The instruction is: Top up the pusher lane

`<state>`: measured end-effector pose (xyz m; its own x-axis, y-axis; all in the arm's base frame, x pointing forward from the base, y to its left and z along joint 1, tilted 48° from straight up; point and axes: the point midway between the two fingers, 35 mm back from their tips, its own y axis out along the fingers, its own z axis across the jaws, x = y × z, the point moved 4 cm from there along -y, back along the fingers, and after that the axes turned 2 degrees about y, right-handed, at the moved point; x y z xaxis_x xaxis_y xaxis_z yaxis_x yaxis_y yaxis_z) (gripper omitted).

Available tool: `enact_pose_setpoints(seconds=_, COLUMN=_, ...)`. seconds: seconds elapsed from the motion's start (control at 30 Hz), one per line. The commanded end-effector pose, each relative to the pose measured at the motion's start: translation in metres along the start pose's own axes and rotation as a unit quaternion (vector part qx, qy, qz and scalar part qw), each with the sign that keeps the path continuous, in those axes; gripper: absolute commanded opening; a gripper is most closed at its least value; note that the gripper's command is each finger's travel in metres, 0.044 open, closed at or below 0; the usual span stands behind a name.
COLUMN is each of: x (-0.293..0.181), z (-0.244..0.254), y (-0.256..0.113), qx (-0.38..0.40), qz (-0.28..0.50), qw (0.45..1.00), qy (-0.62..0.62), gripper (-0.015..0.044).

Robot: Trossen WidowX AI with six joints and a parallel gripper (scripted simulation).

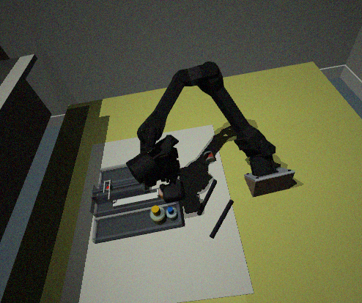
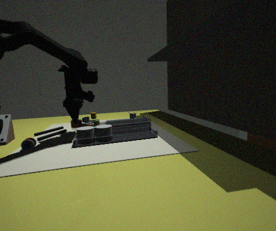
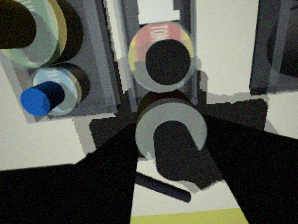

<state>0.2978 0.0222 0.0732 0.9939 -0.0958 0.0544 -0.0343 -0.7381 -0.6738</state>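
My gripper [image 1: 172, 192] [image 2: 75, 120] [image 3: 167, 125] is shut on a jar with a grey lid and a reddish side. The held jar [image 2: 76, 124] [image 3: 145, 131] looks upright and low, at the front end of the sprung lane; in the top view the gripper hides it. The matching lane jar [image 1: 160, 193] [image 3: 145, 36], with a red and yellow label, stands in the middle lane [image 3: 128, 45] directly behind it. The two jars overlap in the wrist view; whether they touch cannot be told. A white strip [image 1: 136, 199] [image 3: 157, 9] runs back behind the lane jar. The front stop is hidden.
A yellow-capped jar [image 1: 157, 215] [image 2: 93, 115] and a blue-capped jar [image 1: 171, 213] [image 3: 36, 101] stand in one side lane. White cylinders [image 2: 85, 135] [image 2: 103, 133] stand in the other. Two black rods [image 1: 207, 197] [image 1: 221, 219] and a tipped jar [image 1: 209, 156] [image 2: 29, 143] lie in front.
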Motion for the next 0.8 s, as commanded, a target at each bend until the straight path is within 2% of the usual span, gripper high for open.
enact_pose_setpoints(seconds=0.0, x=0.0060, z=-0.0009, y=-0.0024, qx=-0.001, qz=-0.008, qw=1.000, qy=0.003, gripper=0.0000)
enact_pose_setpoints(seconds=0.77, x=0.0144, z=-0.0015, y=-0.0034, qx=-0.001, qz=-0.009, qw=1.000, qy=0.003, gripper=0.0000)
